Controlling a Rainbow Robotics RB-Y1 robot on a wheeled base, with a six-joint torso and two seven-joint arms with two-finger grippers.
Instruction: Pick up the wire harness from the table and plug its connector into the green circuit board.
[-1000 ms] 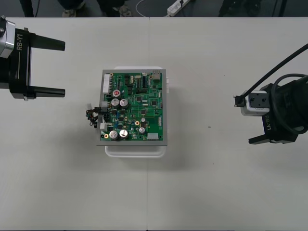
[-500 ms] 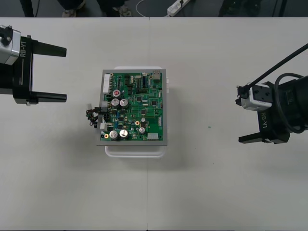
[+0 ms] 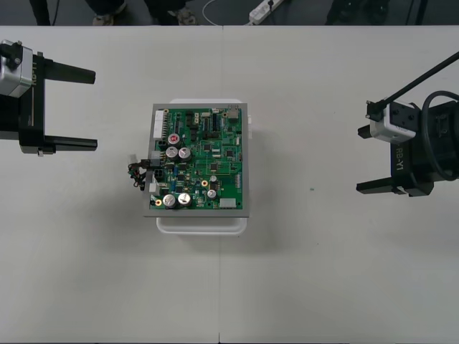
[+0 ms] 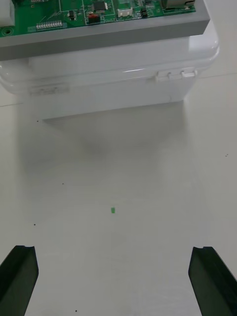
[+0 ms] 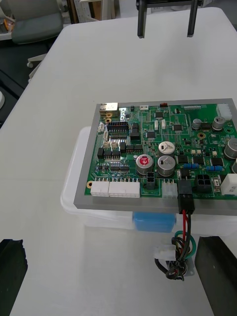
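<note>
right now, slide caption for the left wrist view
Harness plug seated at the edge of the green circuit board, wires hanging past the white base, left hand open.

Bright, even light. Soft shadow on table [image 4: 118, 163] just beside white base [image 4: 98, 84]; small glare streak on its wall.

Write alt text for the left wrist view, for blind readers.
A black plug sits in the edge of a green circuit board on a white base; its wires trail down to the table. Beyond the board, the right end effector is open.
</note>
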